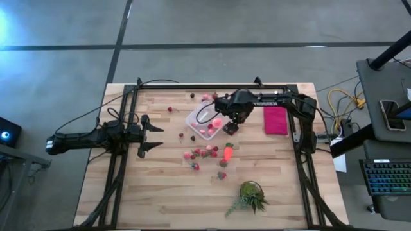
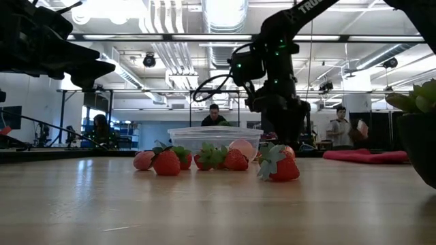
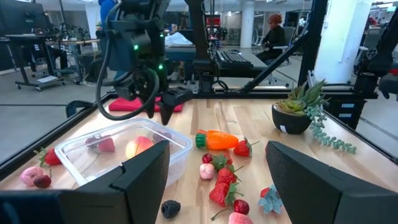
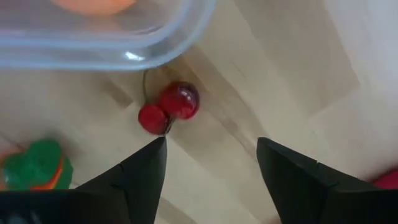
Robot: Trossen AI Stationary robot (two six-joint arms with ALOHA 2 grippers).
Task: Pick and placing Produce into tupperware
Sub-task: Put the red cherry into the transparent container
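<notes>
My right jaws (image 4: 211, 163) hang part open, empty, over the cherries (image 4: 169, 108) at the tupperware's (image 4: 124, 46) five o'clock corner; next, descend and close.

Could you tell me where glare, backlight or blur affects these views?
High view: blue glare at the floor's left edge. Low view: bright ceiling lights backlight the right gripper into a silhouette. Right wrist view: the tupperware rim and cherries look soft.

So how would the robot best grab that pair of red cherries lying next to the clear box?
Probably from straight above, closing on the two round cherries together. They lie flat on bare wood just off the tupperware corner, and the open right gripper hangs close by.
</notes>
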